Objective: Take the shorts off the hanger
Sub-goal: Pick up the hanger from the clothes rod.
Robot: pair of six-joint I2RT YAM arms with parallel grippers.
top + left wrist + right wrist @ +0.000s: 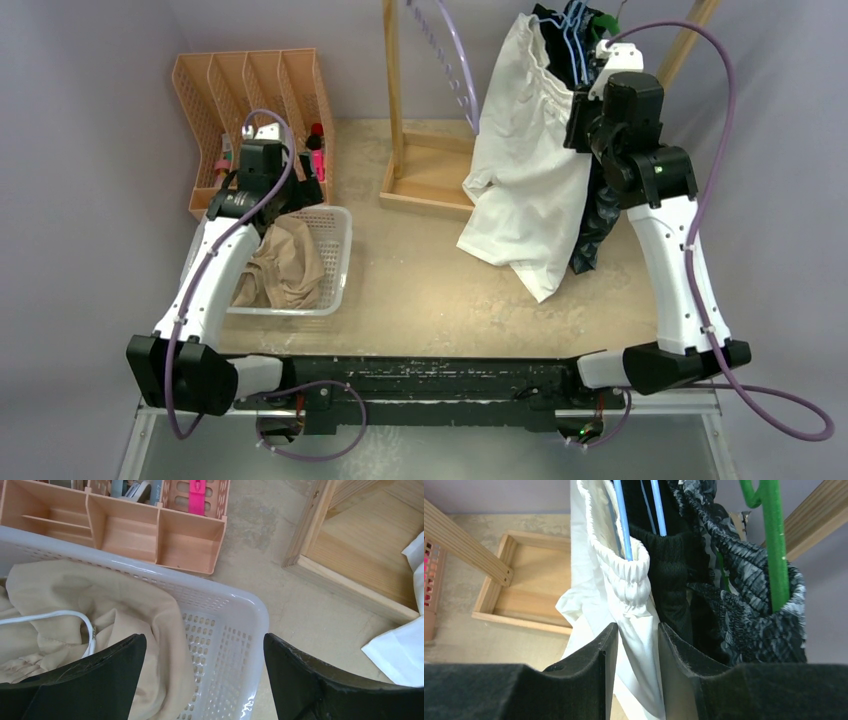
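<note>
The white shorts point(525, 170) hang by their elastic waist on a blue hanger point(624, 525) at the back right. Behind them hang the black shorts point(671, 580) and the dark blue patterned shorts point(749, 605), the latter on a green hanger point(774, 540). My right gripper point(580, 115) is at the waist of the white shorts point(634, 580); in the right wrist view the gripper point(638, 627) is part open around white fabric just below the waistband. The tan shorts point(285, 265) lie in the white basket point(340, 260). My left gripper point(205, 645) is open and empty above the basket's corner.
A wooden rack point(395, 90) with a box base point(430, 175) stands at the back centre. An empty purple hanger point(450, 70) hangs on it. A peach desk organizer point(250, 90) stands behind the basket. The basket's rim point(225, 597) lies under my left fingers.
</note>
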